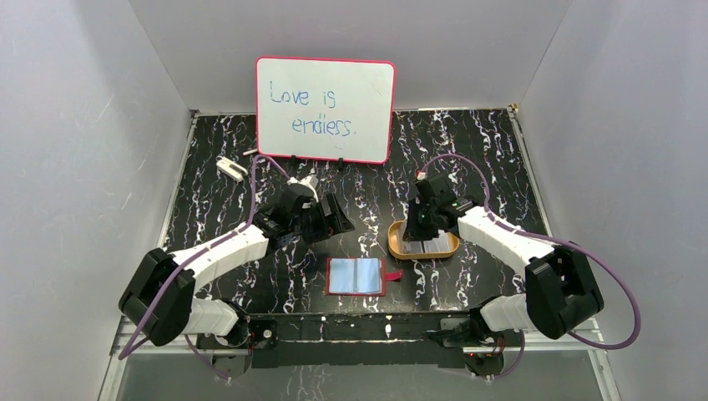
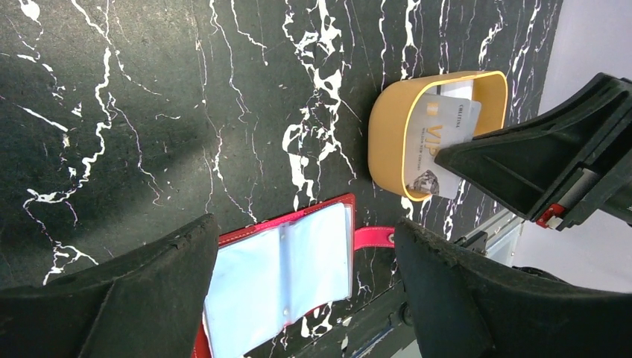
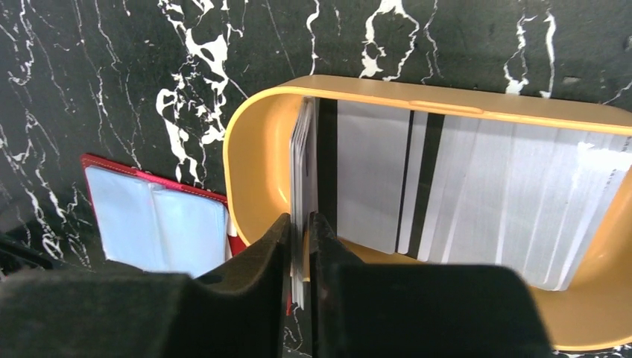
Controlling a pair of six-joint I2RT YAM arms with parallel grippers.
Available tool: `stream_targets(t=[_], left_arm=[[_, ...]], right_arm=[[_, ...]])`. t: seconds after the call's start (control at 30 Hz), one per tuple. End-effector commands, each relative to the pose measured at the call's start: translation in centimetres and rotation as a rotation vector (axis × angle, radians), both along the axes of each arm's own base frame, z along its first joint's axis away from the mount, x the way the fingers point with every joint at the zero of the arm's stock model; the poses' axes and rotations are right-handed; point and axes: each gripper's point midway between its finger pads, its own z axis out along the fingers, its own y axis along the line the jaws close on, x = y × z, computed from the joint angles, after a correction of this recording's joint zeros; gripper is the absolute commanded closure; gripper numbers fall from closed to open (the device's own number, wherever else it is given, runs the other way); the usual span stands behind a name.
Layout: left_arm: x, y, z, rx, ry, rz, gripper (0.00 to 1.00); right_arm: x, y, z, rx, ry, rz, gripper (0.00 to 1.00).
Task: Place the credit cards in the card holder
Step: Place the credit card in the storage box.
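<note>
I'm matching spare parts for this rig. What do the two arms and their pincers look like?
The left arm and right arm have white shell links between bulky black joints. A thin purple cable runs along each. The left pincer and right pincer each have two matte black, wedge-shaped fingers.

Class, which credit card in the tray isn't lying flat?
The credit card on edge in the right hand, by the tray's wall; the rest lie flat.
</note>
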Motion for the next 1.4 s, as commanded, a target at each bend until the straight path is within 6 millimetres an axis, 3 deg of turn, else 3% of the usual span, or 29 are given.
stream_targets(t=[0.0, 0.33, 0.6, 0.83, 1.07, 1.37], left_arm=[[-0.4, 0.1, -0.4, 0.010, 0.007, -0.018, 0.16], [-0.8, 0.0, -1.2, 0.013, 0.039, -0.023, 0.16], [-0.6, -0.1, -1.6, 0.012, 0.043, -0.020, 0.16], [-0.5, -0.4, -2.0, 0.009, 0.055, -0.020, 0.16], [-0.4, -0.6, -2.1, 0.012, 0.061, -0.023, 0.17], [-0.4, -0.8, -2.4, 0.010, 0.073, -0.030, 0.17]], right_arm=[[1.4, 0.1, 0.8, 0.002, -0.062, -0.036, 0.72], [1.2, -0.4, -0.7, -0.014, -0.062, -0.050, 0.47], [1.6, -3.0, -1.9, -0.134, -0.112, -0.105, 0.40], [1.5, -2.8, -2.4, -0.117, -0.115, -0.095, 0.32], [1.0, -4.7, -3.9, -0.233, -0.084, -0.092, 0.36], [0.7, -6.8, -3.9, -0.331, -0.096, -0.111, 0.38]])
